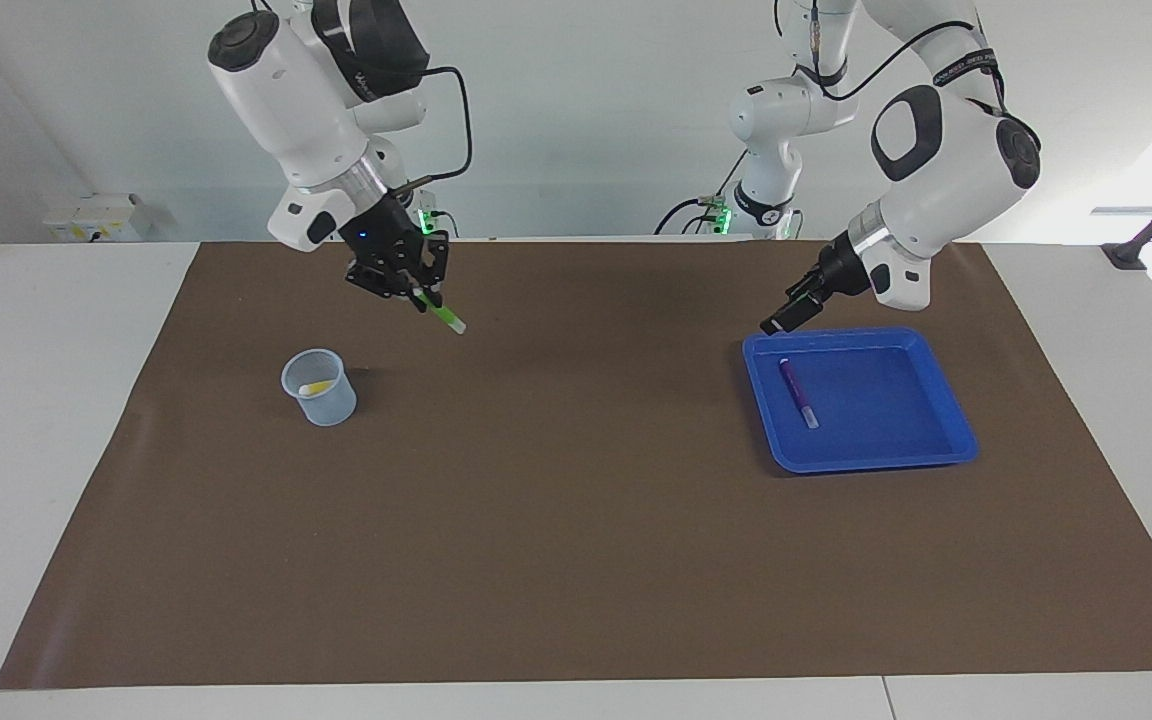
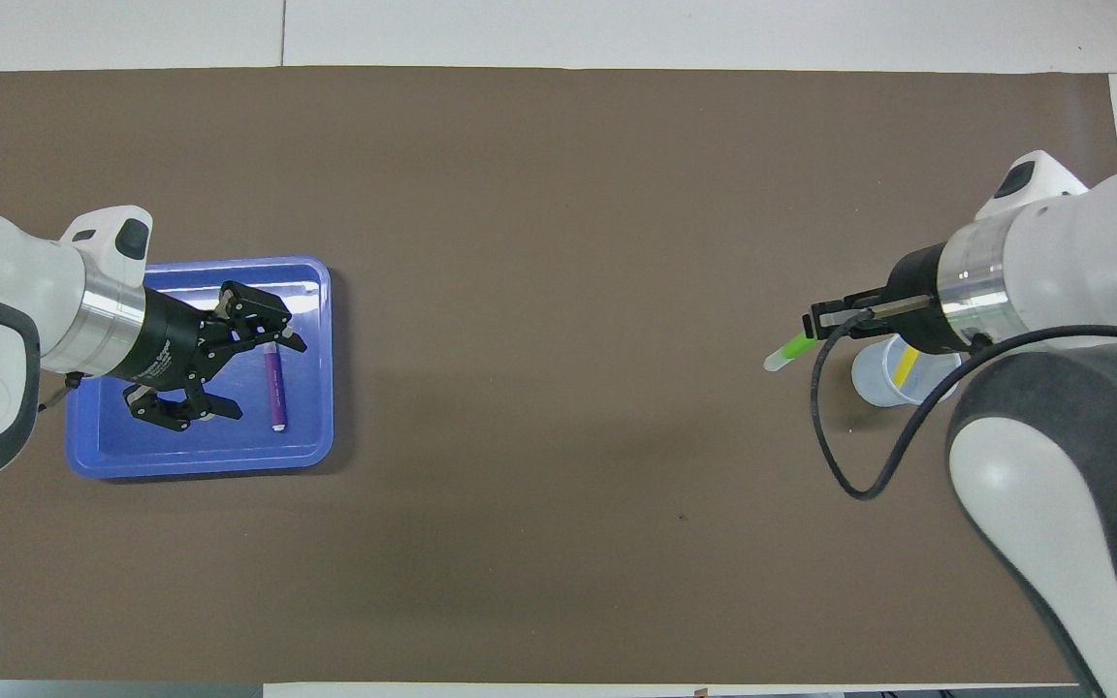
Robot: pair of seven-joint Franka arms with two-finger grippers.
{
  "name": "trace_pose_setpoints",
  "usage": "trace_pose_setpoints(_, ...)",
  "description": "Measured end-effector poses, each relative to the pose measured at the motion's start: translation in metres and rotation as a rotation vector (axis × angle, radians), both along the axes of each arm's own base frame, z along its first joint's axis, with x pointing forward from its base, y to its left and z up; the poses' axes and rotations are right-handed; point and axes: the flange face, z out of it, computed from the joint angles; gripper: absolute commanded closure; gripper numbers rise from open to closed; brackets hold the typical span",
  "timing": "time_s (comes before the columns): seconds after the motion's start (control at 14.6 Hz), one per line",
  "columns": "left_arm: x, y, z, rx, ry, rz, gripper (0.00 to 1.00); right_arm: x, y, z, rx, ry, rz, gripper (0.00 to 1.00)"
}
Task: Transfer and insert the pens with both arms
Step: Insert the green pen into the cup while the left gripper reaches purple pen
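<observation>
My right gripper [image 1: 420, 290] is shut on the green pen [image 1: 444, 316] and holds it tilted in the air over the brown mat, close to the clear cup [image 1: 319, 388]. The pen's pale end points down; it also shows in the overhead view [image 2: 789, 349] by the gripper [image 2: 822, 326]. The yellow pen [image 1: 315, 387] lies inside the cup [image 2: 877, 380], also seen from overhead [image 2: 906, 364]. The purple pen [image 1: 798, 393] lies in the blue tray [image 1: 946, 400]. My left gripper [image 2: 258, 378] is open and empty over the tray [image 2: 324, 388], above the purple pen [image 2: 275, 388]; in the facing view the gripper [image 1: 782, 318] hangs over the tray's edge.
A brown mat [image 1: 576, 520] covers most of the white table. The cup stands toward the right arm's end and the tray toward the left arm's end. A black cable [image 2: 840, 456] hangs from my right wrist.
</observation>
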Motion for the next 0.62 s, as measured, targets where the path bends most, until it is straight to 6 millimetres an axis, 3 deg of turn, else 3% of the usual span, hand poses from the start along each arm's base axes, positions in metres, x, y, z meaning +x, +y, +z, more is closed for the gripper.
trace_pose_setpoints(0.21, -0.005, 0.015, -0.038, 0.044, -0.061, -0.278, 0.0, 0.007, -0.057, -0.007, -0.139, -0.017, 0.157, 1.0)
trace_pose_setpoints(0.41, -0.005, 0.024, -0.084, 0.107, -0.094, -0.437, 0.0, 0.01, -0.084, -0.026, -0.191, -0.013, 0.25, 1.0)
trace_pose_setpoints(0.62, -0.003, 0.026, -0.119, 0.131, -0.109, -0.511, 0.0, 0.011, -0.108, -0.058, -0.205, -0.029, 0.306, 1.0)
